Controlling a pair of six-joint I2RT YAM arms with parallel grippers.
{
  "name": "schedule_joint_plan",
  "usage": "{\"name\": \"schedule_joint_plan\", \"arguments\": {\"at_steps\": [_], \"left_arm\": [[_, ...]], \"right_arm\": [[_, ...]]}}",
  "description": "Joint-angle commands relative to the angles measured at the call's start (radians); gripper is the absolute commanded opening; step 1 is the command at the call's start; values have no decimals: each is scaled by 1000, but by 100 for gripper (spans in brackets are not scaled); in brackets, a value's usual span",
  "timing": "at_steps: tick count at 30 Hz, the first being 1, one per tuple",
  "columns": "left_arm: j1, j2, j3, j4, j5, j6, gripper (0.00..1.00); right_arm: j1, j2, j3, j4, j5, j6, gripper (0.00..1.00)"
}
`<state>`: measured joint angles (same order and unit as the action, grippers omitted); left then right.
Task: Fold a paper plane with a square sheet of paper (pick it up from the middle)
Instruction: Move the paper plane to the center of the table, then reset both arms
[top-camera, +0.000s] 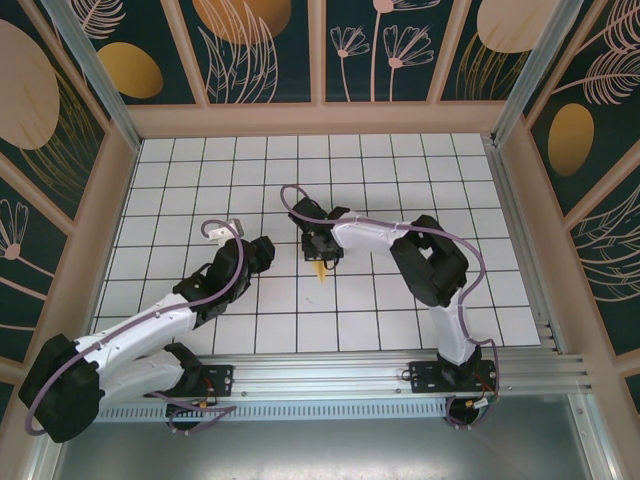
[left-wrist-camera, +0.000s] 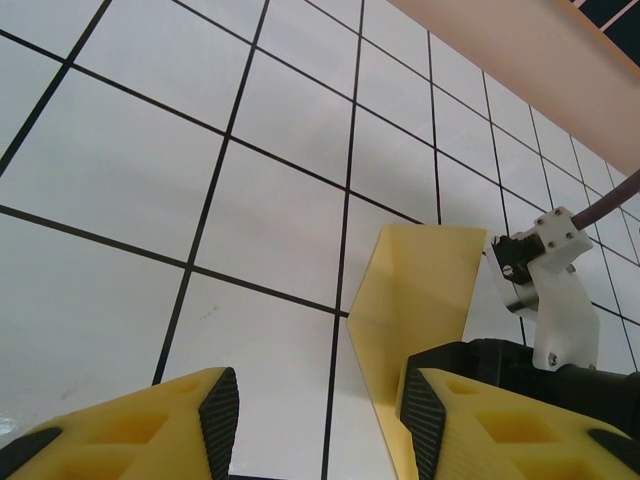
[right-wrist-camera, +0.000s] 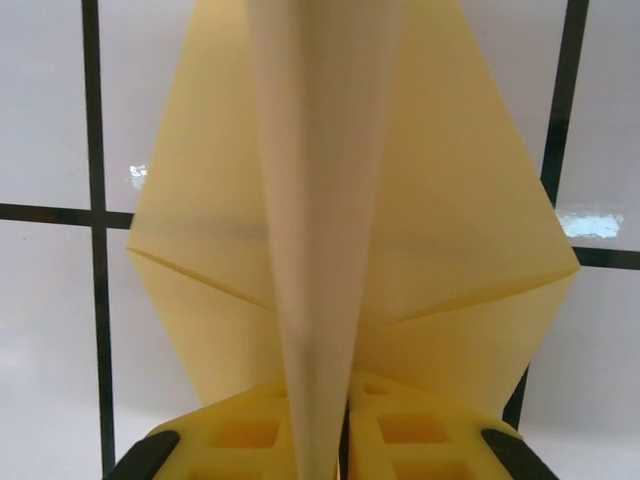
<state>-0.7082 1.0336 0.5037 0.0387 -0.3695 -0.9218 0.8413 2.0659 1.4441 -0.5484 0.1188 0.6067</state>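
The paper plane (top-camera: 320, 268) is held in the R gripper (top-camera: 322, 254), approx. mid-way across the white grid table (top-camera: 400, 180). From above, its yellow tip is seen poking out just beneath that gripper, on the side nearer the arm bases. In the R wrist view, the plane's (right-wrist-camera: 330, 200) centre fold is pinched between the R gripper's (right-wrist-camera: 342, 395) two yellow fingers (right-wrist-camera: 420, 430), which are part-closed w/ the fold filling the small gap. The wings are spread to both sides just beyond the fingertips. The L gripper (top-camera: 260, 250) is found left of the R gripper, near but apart. Its (left-wrist-camera: 320, 400) jaws are kept part-open w/ nothing gripped. The plane (left-wrist-camera: 415, 290) is seen close by its right-hand finger; contact can't be told.
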Motion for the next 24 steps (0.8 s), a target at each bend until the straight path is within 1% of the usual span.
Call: {"name": "schedule_joint_plan", "arguments": {"at_steps": [1,5,11,13,14,16,18,20,22,24], "left_arm": [[3,-21,21,-25,-29,27,51],[3,-31,23,-36,-45,40,51],[3,-34,25,-51,-55,42,52],[4,-35,24,-54,-59,43,52],[4,-36,23,-54,-62,43,52],[3,-37,22,-54,-67,44,52],[3,-38,24,-56,-75,52,52],[3,-41,26,-60,-88,62,53],[4,-51,25,-62,-104,74,55],[4,-65,23,-63,-129,91,56]], "right_arm": [[-1,18,55,-56,15,-41,21],[-2,-25,99,-96,46,-60,29],[2,-96,116,-127,67,-70,33],[8,-129,118,-131,87,-69,34],[11,-149,118,-132,98,-71,37],[17,-192,118,-128,133,-73,38],[28,-248,110,-116,186,-78,38],[39,-313,90,-93,267,-83,39],[54,-389,41,-55,367,-88,40],[59,-483,-44,9,454,-87,43]]}}
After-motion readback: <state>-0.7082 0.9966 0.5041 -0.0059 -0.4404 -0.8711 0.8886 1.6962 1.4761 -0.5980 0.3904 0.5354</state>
